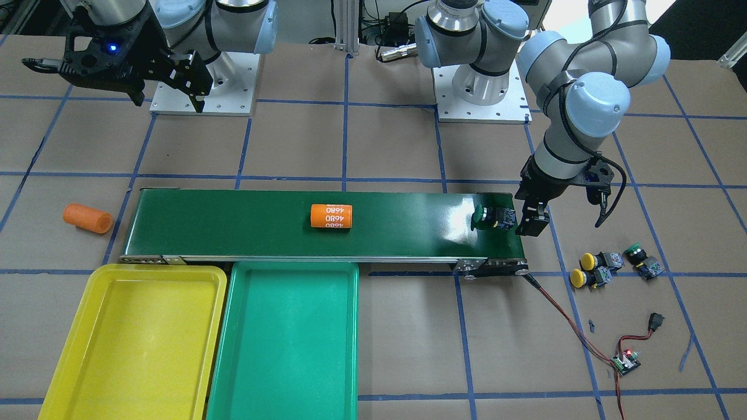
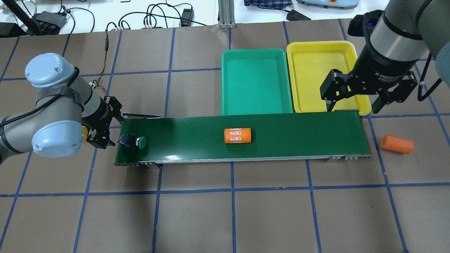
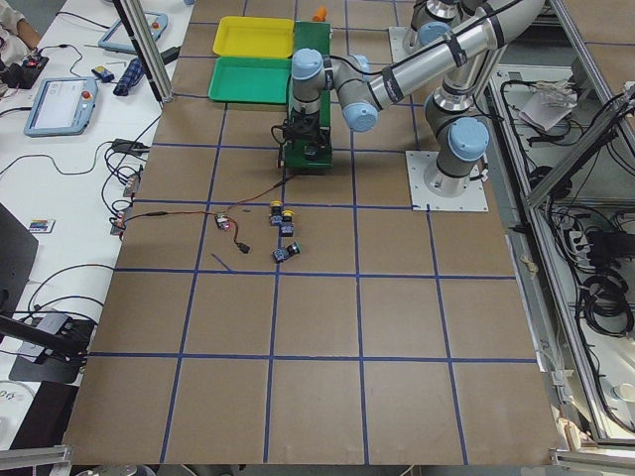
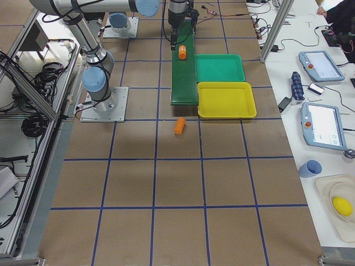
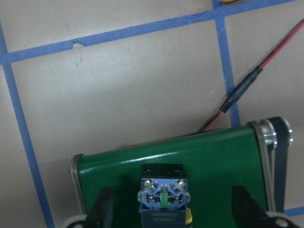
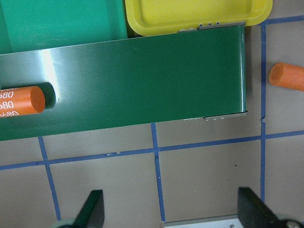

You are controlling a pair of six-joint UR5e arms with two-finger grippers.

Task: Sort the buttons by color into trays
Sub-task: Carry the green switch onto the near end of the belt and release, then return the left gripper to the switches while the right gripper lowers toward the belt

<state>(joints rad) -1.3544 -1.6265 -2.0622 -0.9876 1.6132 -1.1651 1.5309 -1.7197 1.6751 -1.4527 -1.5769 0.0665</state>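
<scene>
A green-capped button lies on its side at the end of the dark-green conveyor belt; it also shows in the overhead view. My left gripper is open just off that belt end. In the left wrist view the button lies between the fingers, untouched. Two yellow-capped buttons and a green-capped one lie on the table beyond it. The yellow tray and green tray hold nothing. My right gripper is open and empty, above the belt's other end.
An orange cylinder printed "4680" lies mid-belt. A plain orange cylinder lies on the table past the belt's far end. A small black switch and a circuit board on red wires lie near the loose buttons.
</scene>
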